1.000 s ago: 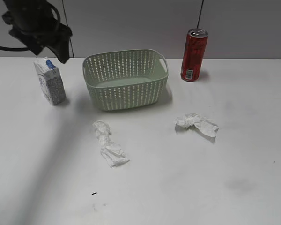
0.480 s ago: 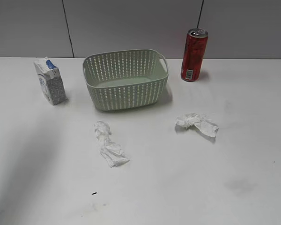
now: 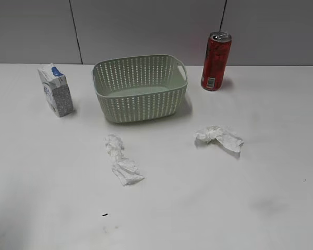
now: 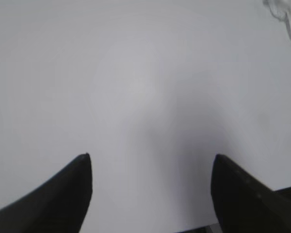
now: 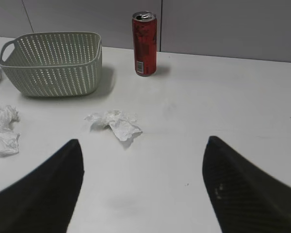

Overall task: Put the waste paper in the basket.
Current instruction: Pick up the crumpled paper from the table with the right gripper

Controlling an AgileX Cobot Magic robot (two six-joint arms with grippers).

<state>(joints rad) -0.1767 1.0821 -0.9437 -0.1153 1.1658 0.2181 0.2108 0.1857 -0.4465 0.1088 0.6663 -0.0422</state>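
Note:
The pale green basket [image 3: 141,101] stands at the back middle of the white table; its inside looks bare as far as I can see. A long twisted waste paper wad [image 3: 121,162] lies in front of it to the left, and a second wad [image 3: 219,137] lies to the front right. A third wad is not in view. The right wrist view shows the basket [image 5: 53,73] and both wads [image 5: 114,124] [image 5: 5,132]. My right gripper [image 5: 143,141] is open and empty, short of the nearer wad. My left gripper [image 4: 150,156] is open over bare table, with a wad's edge [image 4: 287,17] at the top right.
A tall red can [image 3: 216,61] stands right of the basket by the back wall and shows in the right wrist view [image 5: 144,43]. A blue-and-white packet [image 3: 56,89] stands upright left of the basket. Neither arm shows in the exterior view.
The left arm, above the packet at the upper left one second ago, has drawn away to the left and out of the exterior view. The wads, basket and can have not moved.

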